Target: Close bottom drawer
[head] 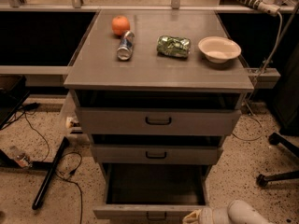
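Note:
The bottom drawer (149,212) of the grey metal cabinet stands pulled far out, its dark interior open to view and its low front panel with a small black handle at the lower edge of the view. My gripper (192,217) is at the bottom right, its pale tip against the right part of that front panel. The white arm runs off to the lower right. The middle drawer (156,154) and the top drawer (158,121) above it are each slightly out.
On the cabinet top lie an orange (120,24), a can on its side (125,45), a green crumpled bag (173,46) and a white bowl (219,48). Cables and a black bar (50,174) lie on the floor at left. A chair base (278,171) stands at right.

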